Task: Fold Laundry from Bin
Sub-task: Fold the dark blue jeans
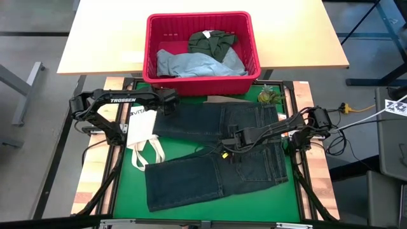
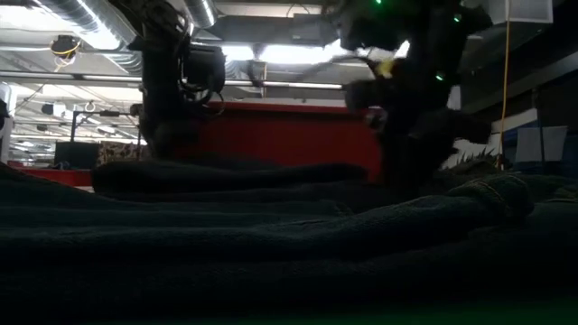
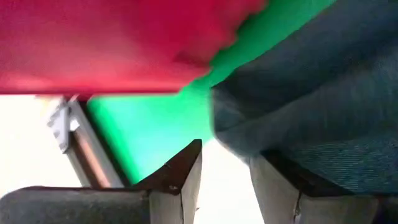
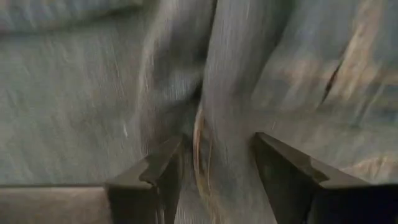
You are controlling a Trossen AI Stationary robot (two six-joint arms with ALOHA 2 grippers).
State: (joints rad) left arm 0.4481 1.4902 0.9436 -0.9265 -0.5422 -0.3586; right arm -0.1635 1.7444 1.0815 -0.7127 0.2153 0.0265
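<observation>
Right end effector (image 4: pixel 214 165) straddles a dark navy jeans (image 1: pixel 216 156) fold, fingers parted, seen from its wrist and from above.

Workshop: exposed ceiling ducts (image 2: pixel 63 23).

Dark jeans (image 1: pixel 216 152) lay under right claw (image 1: pixel 227 145), red bin (image 1: pixel 202 44) blocked ahead, green mat (image 1: pixel 127 191) free leftward.

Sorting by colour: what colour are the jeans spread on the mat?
Dark navy jeans, clearest in the high view.
</observation>
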